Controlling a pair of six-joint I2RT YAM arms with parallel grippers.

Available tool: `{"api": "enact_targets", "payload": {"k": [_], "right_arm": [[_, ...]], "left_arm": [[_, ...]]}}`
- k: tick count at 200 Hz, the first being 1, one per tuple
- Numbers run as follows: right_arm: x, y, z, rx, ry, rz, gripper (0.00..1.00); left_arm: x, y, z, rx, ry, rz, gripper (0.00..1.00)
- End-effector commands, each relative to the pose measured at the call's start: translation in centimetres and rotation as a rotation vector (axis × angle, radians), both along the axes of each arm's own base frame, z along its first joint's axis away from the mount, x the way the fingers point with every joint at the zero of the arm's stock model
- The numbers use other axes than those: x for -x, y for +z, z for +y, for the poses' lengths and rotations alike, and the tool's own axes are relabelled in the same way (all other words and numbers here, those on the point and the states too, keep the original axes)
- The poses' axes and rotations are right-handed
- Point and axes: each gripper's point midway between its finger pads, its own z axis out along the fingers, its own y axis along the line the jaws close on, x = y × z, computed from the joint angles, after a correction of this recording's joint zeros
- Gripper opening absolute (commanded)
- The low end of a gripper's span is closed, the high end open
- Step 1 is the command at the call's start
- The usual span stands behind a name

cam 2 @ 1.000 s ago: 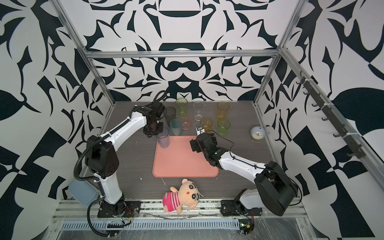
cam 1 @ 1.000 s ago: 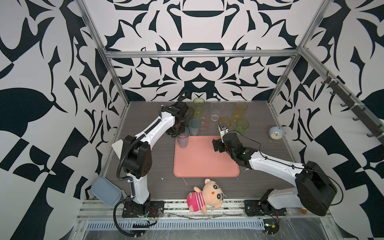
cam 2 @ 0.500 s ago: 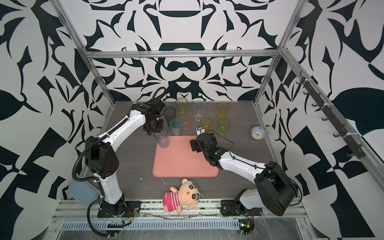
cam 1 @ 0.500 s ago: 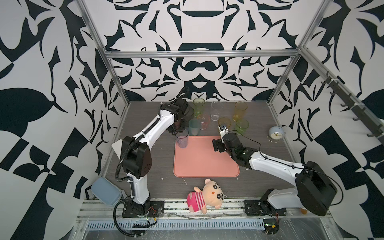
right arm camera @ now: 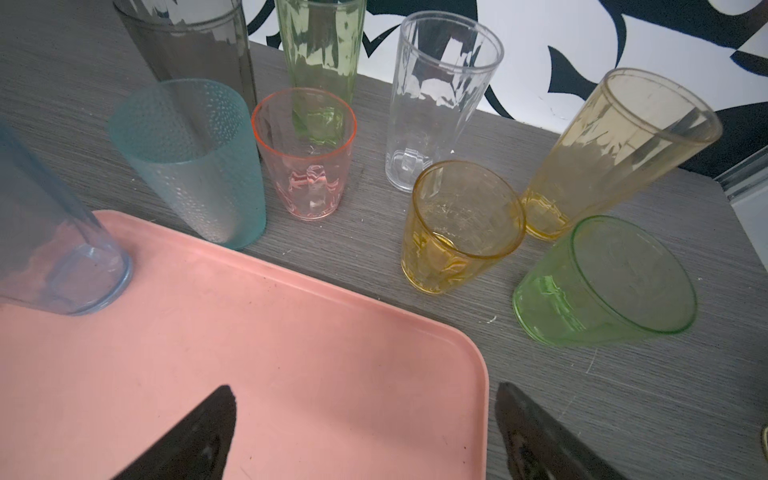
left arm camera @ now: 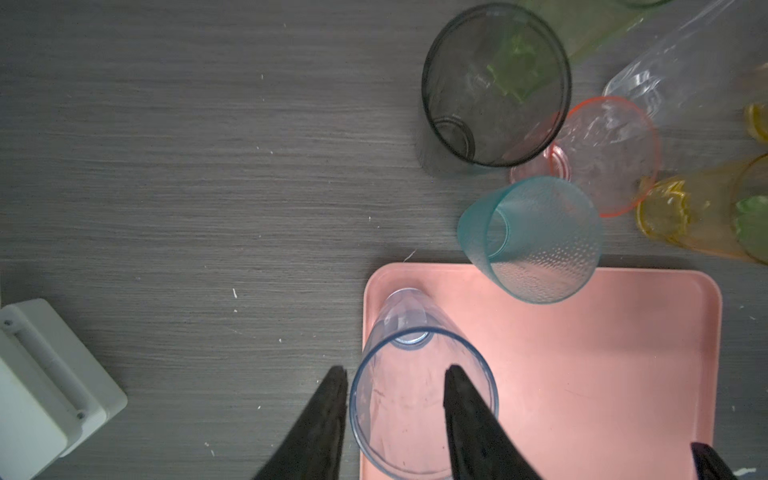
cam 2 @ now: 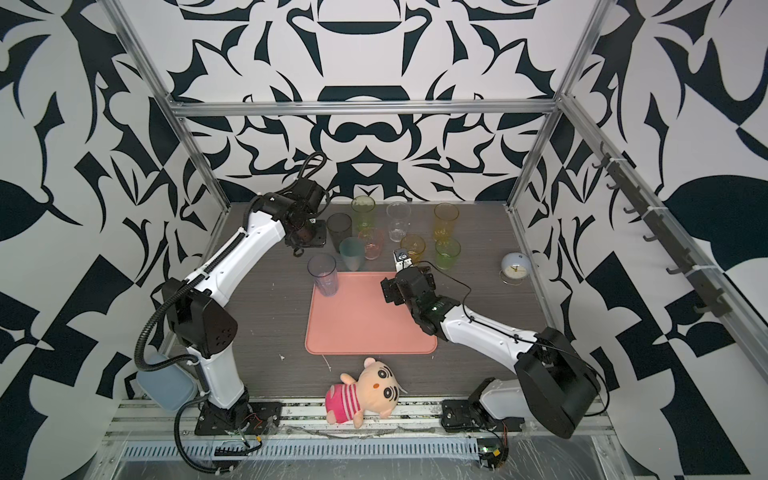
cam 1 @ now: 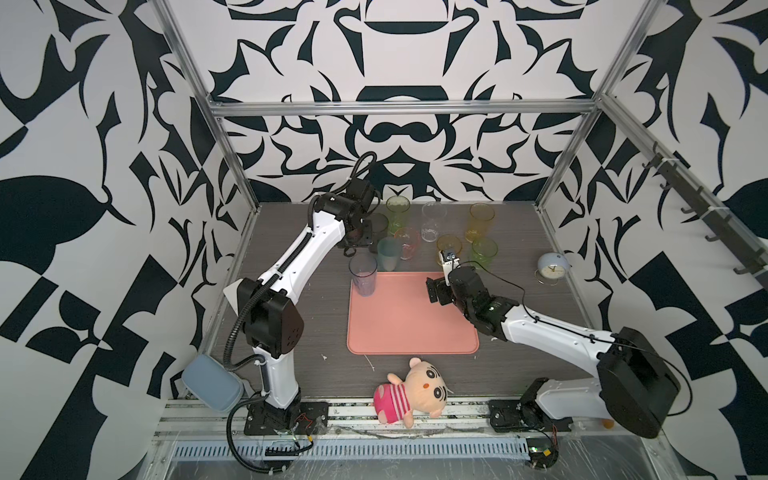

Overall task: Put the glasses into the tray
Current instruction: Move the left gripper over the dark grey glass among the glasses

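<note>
L hand [left arm camera: 395, 370] spread over blue-grey glass [left arm camera: 411, 399] in tray [left arm camera: 582, 374], R hand [right arm camera: 365, 388] spread too

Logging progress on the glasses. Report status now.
Left gripper jaws open over tall see-through blue-grey tumbler, upright on flat salmon-pink tray. Right gripper jaws wide, empty. Eight tumblers off tray. Nothing blocking.

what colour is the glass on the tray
Pale blue-grey glass, clearest in the right wrist view.

I see one glass [cam 1: 363, 279] in the tray's [cam 1: 411, 328] far left corner. The other glasses [cam 1: 433, 222] stand on the table [cam 1: 324, 332] behind it.
</note>
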Motion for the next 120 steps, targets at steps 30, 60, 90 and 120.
{"api": "enact_targets", "payload": {"k": [30,60,90,120], "right_arm": [[-0.2,1.7,-0.2,-0.03,-0.02,-0.057,0.99],[-0.2,1.8,-0.2,-0.029,-0.019,-0.057,1.0],[-0.2,1.8,-0.3,-0.027,-0.024,-0.06,1.0],[-0.2,1.9,-0.3,-0.026,-0.025,-0.061,1.0]], "left_arm": [[-2.2,2.9,0.1,0.018,0.02,-0.115,0.46],[-3.8,3.1,-0.2,0.037,0.032,-0.165,0.5],[-5.4,2.8,-0.4,0.053,0.045,-0.187,0.52],[-6.8,2.2,-0.9,0.072,0.058,-0.194,0.54]]}}
